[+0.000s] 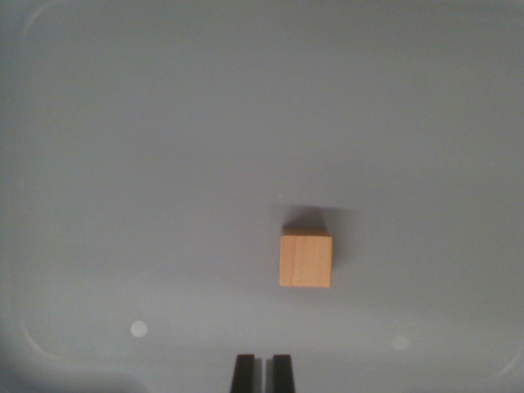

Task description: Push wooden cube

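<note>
A small light wooden cube [305, 259] rests on a plain grey surface, a little right of centre in the wrist view, with a soft shadow on its far side. My gripper [263, 372] shows at the bottom edge as two dark fingertips close together with only a thin pale gap between them, holding nothing. The cube lies above and slightly to the wrist view's right of the fingertips, apart from them.
The grey surface [164, 164] looks like a shallow tray with a rounded raised rim [29, 49] near the picture's edges. Two faint light spots [139, 329] lie on it near the bottom.
</note>
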